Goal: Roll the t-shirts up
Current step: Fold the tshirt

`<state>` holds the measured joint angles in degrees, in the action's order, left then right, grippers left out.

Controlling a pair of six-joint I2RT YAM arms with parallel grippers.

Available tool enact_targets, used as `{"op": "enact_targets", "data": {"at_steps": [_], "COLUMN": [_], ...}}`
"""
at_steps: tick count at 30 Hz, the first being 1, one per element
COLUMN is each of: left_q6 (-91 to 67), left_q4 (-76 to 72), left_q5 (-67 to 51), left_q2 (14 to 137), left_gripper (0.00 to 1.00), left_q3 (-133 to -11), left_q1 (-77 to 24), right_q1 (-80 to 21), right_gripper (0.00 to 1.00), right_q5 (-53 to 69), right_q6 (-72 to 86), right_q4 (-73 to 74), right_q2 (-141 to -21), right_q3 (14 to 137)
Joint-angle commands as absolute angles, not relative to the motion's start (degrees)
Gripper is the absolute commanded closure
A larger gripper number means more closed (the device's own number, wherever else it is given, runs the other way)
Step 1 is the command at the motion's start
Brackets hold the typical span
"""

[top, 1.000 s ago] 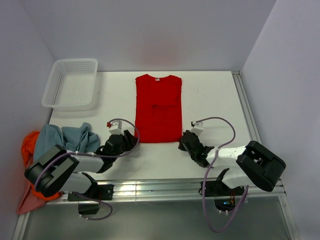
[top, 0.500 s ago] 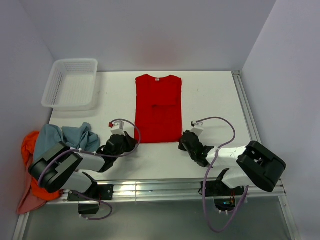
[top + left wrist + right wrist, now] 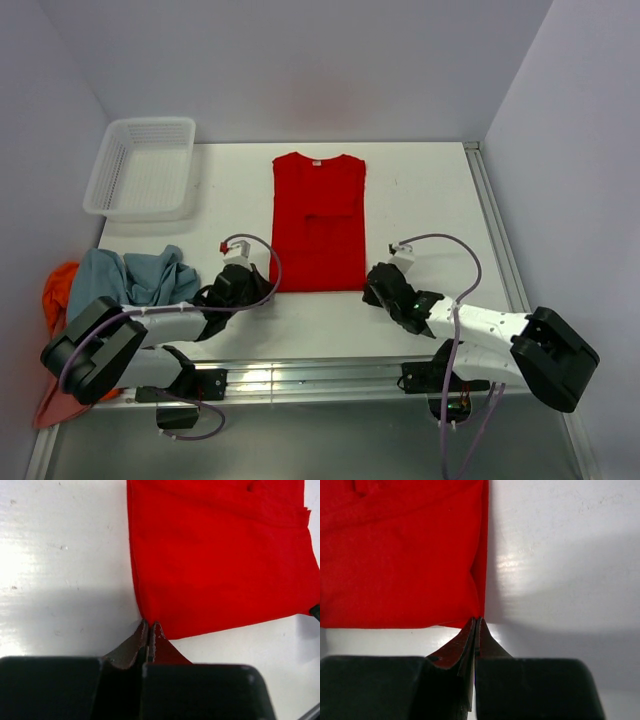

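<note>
Orange t-shirt (image 3: 58,290), crumpled, farthest out to the left of the left claw (image 3: 266,288), at the table's left edge. Grey-blue t-shirts (image 3: 135,275) heaped against it, nearer that claw yet well apart from it, close beside the left arm. White perforated basket (image 3: 100,185) beyond the heap, ahead of the claw and off to its left, resting on the white table (image 3: 430,200).

Left claw low on the tabletop, jaws pressed together and pinching the near left corner of the red t-shirt (image 3: 318,220). From the wrist view: fingertips meeting right at that corner, a small wedge of red cloth caught alongside them.

Red t-shirt folded to a narrow oblong and spread flat, reaching straight ahead from between the two claws, collar and white neck label at the far end, a faint crease across the middle.

Right claw (image 3: 372,290) likewise low on the table, jaws closed tight on the near right corner of the same shirt. Bare white table to this claw's right, with a soft shadow across it.
</note>
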<state>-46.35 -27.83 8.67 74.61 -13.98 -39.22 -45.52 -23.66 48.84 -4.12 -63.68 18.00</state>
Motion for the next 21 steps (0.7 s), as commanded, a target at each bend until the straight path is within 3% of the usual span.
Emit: {"op": "enact_targets", "data": {"at_steps": [1, 12, 21], "left_q6": [-47.55, -47.55, -48.34], "left_q4": [-18.47, 1.91, 6.15], "left_q5": [5.98, 1.59, -1.41], "left_q2": [71.99, 65.57, 61.96], "left_gripper": [1.00, 1.00, 1.00], "left_q3": [-17.13, -26.98, -29.70], "left_q1": [-39.38, -35.34, -33.93], "right_q1": [-45.97, -45.70, -44.91], "right_gripper": [1.00, 1.00, 1.00], "right_q5": [-22.06, -19.34, -16.26], "right_q6": [49.92, 48.26, 46.67], "right_q4": [5.52, 16.33, 20.82], "right_q2": [-62.75, -57.31, -53.00], "right_q3": [22.40, 27.50, 30.50]}}
